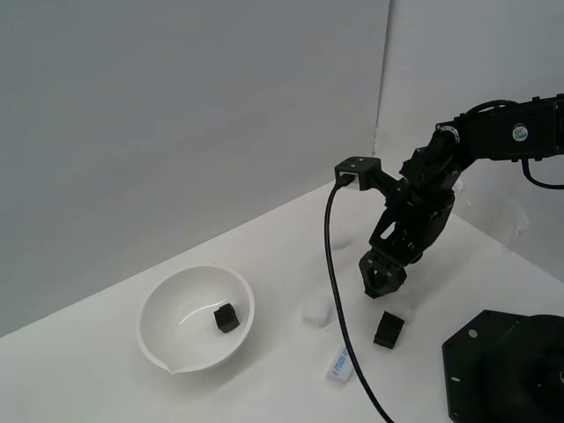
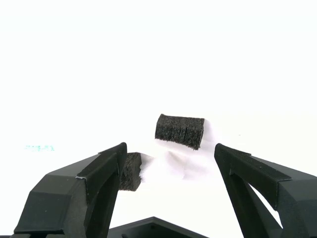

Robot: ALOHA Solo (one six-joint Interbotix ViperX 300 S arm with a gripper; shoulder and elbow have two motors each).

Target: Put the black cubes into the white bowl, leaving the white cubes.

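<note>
The white bowl [image 1: 196, 319] stands at the exterior view's left with one black cube [image 1: 226, 317] inside it. A black cube [image 1: 387, 330] lies on the table just below my gripper [image 1: 381, 280], which points down and hovers above it. In the wrist view my gripper [image 2: 169, 148] is open with nothing held. One black cube [image 2: 179, 131] lies just beyond the gap between the fingers. Another black cube [image 2: 131, 171] sits close beside one finger, partly hidden by it. A white cube [image 1: 317, 310] rests between the bowl and the gripper, and another white cube [image 1: 406, 310] lies next to the black one.
A flat white block with blue print [image 1: 339, 363] lies near the front, under the arm's black cable [image 1: 333, 291]. The black robot base [image 1: 507, 370] fills the exterior view's lower right. A faint white cube [image 1: 339, 236] sits farther back near the wall.
</note>
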